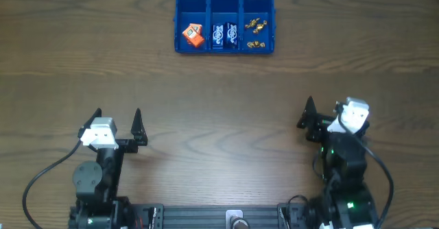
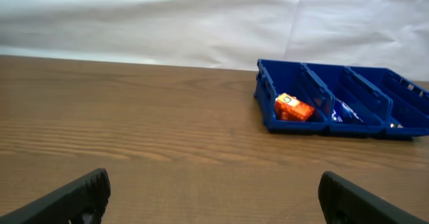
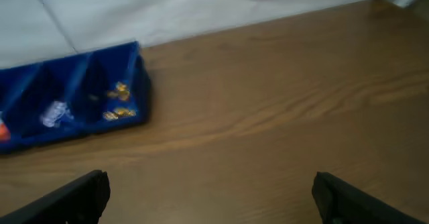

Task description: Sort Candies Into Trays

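A blue tray with three compartments stands at the far centre of the table. Its left compartment holds an orange candy, the middle one blue-wrapped candies, and the right one small gold candies. My left gripper is open and empty near the front left, far from the tray. My right gripper is open and empty near the front right. The left wrist view shows the tray and the orange candy ahead of my left gripper. The right wrist view shows the tray and gold candies beyond my right gripper.
The wooden table stretches bare between the grippers and the tray. A white backdrop rises behind the table's far edge.
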Robot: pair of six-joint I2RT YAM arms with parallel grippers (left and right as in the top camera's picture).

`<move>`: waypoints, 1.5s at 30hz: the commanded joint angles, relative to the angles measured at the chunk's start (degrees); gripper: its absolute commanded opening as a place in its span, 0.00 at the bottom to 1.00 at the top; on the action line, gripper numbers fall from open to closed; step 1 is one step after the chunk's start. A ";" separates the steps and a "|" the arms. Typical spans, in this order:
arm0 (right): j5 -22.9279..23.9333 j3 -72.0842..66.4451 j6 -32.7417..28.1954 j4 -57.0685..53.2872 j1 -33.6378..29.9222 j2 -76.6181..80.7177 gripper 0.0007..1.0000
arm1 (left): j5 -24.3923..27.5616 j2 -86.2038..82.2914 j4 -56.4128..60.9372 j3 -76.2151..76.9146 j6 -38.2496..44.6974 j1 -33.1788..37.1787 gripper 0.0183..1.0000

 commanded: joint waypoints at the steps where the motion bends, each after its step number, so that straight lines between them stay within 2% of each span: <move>1: -6.75 -10.10 -4.02 10.12 -0.52 -4.24 1.00 | 0.79 -0.31 -1.86 -1.16 0.83 0.17 1.00; 3: -8.39 -13.09 -7.19 15.06 -0.52 -4.68 1.00 | 0.79 -0.31 -1.86 -1.16 0.83 0.17 1.00; 6: -8.44 -15.41 -11.65 19.74 -0.87 -4.74 1.00 | 0.79 -0.31 -1.86 -1.16 0.83 0.17 1.00; 9: -8.50 -15.39 -11.65 19.56 -3.58 -5.33 1.00 | 0.79 -0.31 -1.86 -1.16 0.83 0.17 1.00; 12: -11.58 -15.39 -11.67 18.58 -6.40 -7.34 1.00 | 0.79 -0.31 -1.86 -1.16 0.83 0.17 1.00; 16: -12.55 -15.39 -11.63 11.58 -8.09 -15.98 1.00 | 0.79 -0.31 -1.86 -1.16 0.83 0.17 1.00; 19: -12.79 -15.39 -11.63 7.61 -8.20 -21.27 1.00 | 0.79 -0.31 -1.86 -1.16 0.83 0.17 1.00; 45: -13.35 -15.37 -11.61 7.28 -8.28 -21.20 1.00 | 0.79 -0.31 -1.86 -1.16 0.83 0.17 1.00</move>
